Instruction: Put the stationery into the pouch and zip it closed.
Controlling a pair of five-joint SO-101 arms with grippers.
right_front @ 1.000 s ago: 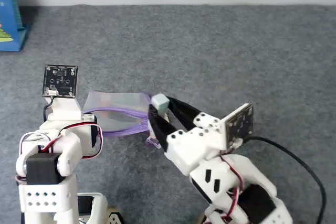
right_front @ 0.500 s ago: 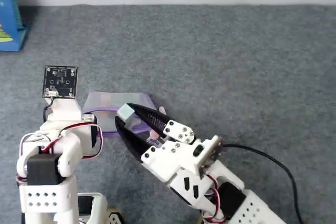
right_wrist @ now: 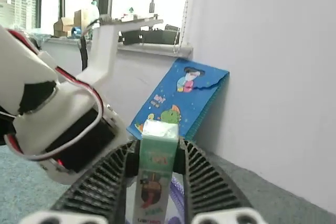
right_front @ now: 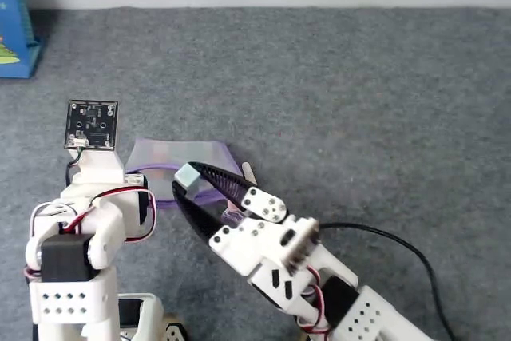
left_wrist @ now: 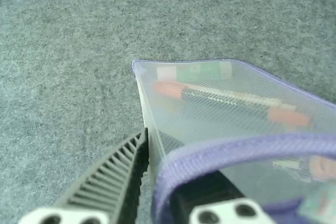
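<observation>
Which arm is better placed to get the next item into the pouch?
Right. The right gripper is shut on the eraser, at the open rim of the pouch in the high view. The left gripper is clamped on the pouch edge, so it is occupied.

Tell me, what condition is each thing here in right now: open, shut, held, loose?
pouch, open, unzipped, pens inside.
left gripper, shut on the pouch's rim.
small block, held in the air above the pouch.
right gripper, shut on the small block.

left arm beside pouch, carpet free behind
</observation>
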